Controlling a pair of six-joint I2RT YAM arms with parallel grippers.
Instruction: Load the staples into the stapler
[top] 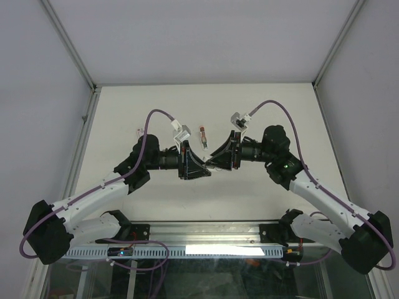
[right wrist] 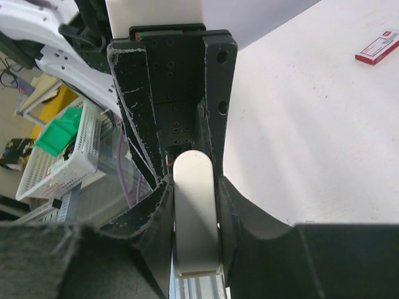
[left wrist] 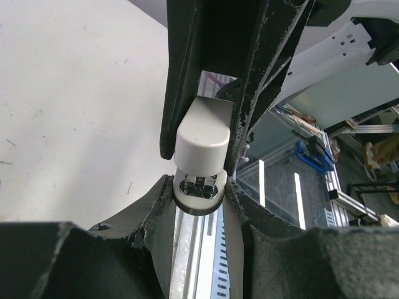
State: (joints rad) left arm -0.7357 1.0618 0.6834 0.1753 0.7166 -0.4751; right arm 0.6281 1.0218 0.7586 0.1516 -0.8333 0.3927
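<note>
A: What are the jaws doing?

B: Both are narrow and clamped on the stapler [left wrist: 199, 140]. The left gripper [left wrist: 198, 200] pinches its lower end from either side. The right gripper [right wrist: 195, 184] comes in from the opposite direction, pads pressed on the pale upper arm. They meet nose to nose over the middle of the table [top: 280, 112], and the stapler looks to be held off the surface between them.

A: And the staples?

B: The staples [top: 138, 132] lie flat on the table, well apart from both grippers, out on the left arm's side toward the far edge. A reddish oblong [top: 202, 136] lies much nearer, just beyond the fingertips, but that isn't the box.

A: How will the box handle?

B: My guess is very light and thin, probably card. It would skid if nudged and crush if squeezed hard. Lying flat, it offers little to bite. I'd take it across its narrow width, pads on the two long edges, low to the tabletop. The strip inside is likely brittle and could snap if bent.

A: And the stapler?

B: Stiff, with a smooth, rounded shell that looks slippery. The top is presumably hinged, so one grip should hold the base while the other swings the arm up. Metal shows at its mouth, but I can't tell whether it's loaded.
</note>
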